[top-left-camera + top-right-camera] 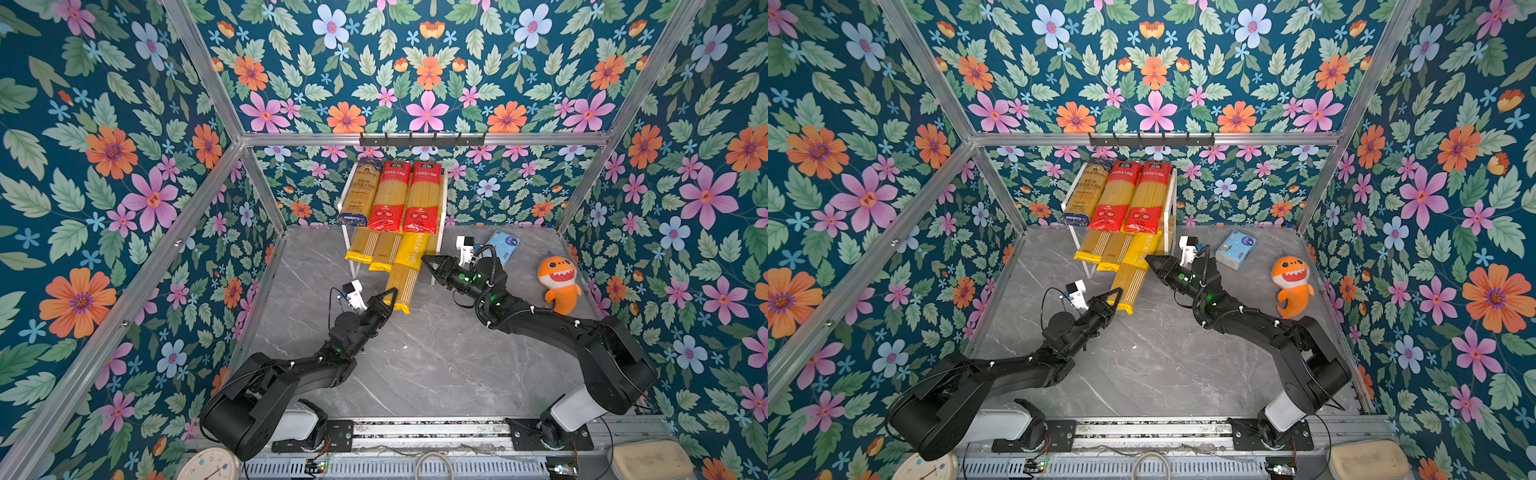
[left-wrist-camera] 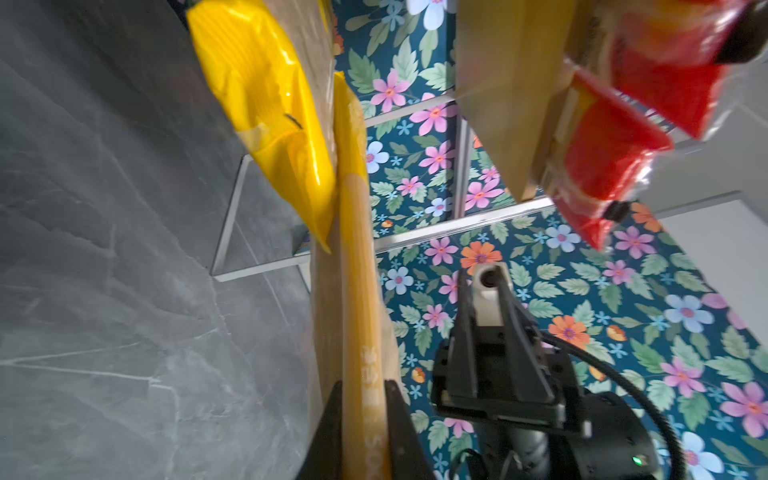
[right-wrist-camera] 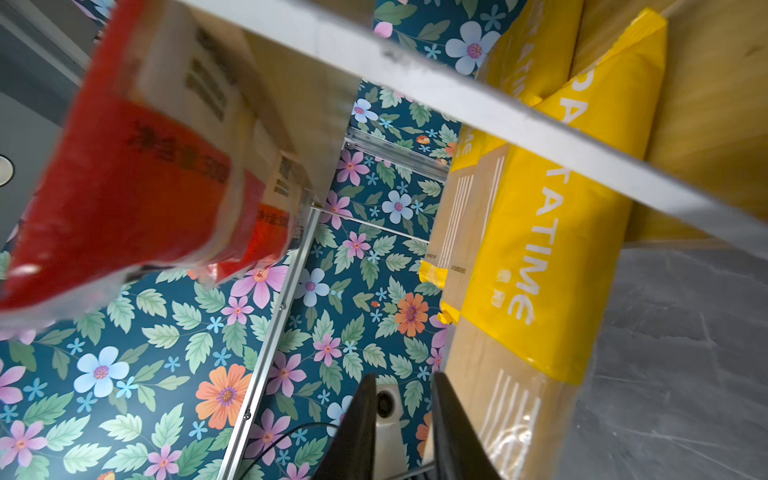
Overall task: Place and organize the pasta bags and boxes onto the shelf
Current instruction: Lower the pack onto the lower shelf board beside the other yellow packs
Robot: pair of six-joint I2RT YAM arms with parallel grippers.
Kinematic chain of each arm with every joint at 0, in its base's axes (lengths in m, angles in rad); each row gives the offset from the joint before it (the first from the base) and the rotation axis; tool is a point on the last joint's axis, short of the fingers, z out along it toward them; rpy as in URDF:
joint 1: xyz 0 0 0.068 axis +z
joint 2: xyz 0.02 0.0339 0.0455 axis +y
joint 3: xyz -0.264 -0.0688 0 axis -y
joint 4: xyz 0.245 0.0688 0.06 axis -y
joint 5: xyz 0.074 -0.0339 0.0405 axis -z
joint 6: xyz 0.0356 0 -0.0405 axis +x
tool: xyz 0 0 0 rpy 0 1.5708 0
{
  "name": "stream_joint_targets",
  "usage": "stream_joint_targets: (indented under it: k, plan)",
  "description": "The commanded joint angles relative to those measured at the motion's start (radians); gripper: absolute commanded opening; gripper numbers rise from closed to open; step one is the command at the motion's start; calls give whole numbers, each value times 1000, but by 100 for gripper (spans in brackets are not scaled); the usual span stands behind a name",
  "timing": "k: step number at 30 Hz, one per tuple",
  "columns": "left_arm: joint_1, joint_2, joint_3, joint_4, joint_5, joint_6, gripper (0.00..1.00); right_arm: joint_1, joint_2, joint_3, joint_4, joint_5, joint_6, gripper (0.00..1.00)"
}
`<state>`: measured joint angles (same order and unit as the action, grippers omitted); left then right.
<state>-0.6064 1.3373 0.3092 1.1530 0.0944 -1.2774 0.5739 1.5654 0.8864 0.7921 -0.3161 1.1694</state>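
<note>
Black arms (image 1: 582, 332) are being shown with white bases (image 1: 577, 405), white wrist cameras (image 1: 354, 292), looping black cables (image 1: 493, 257), green lights (image 1: 462, 276) and triangular fingers (image 1: 436, 264).

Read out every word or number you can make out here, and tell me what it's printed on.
"PASTATIME": in white capitals along the yellow pack that pokes out farthest from the lower board.
Red packs: Chinese characters on the top bands, too small to read.
Navy pack: print too blurred to read.
Tissue pack: print too small.
Clock: dial figures too small.
</note>
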Motion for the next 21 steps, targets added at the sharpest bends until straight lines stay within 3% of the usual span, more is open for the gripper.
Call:
stream_joint_targets:
  k: [1,11,21]
  plan:
    - [3,9,44,41,-37,61,1,-2,-39,-20,30,22,-30,29]
    - [-29,183,209,-7,-135,12,2,-22,-223,-111,-223,105,-182,33]
    - [-52,389,357,40,-212,-42,5,-53,-316,-195,-310,126,-198,33]
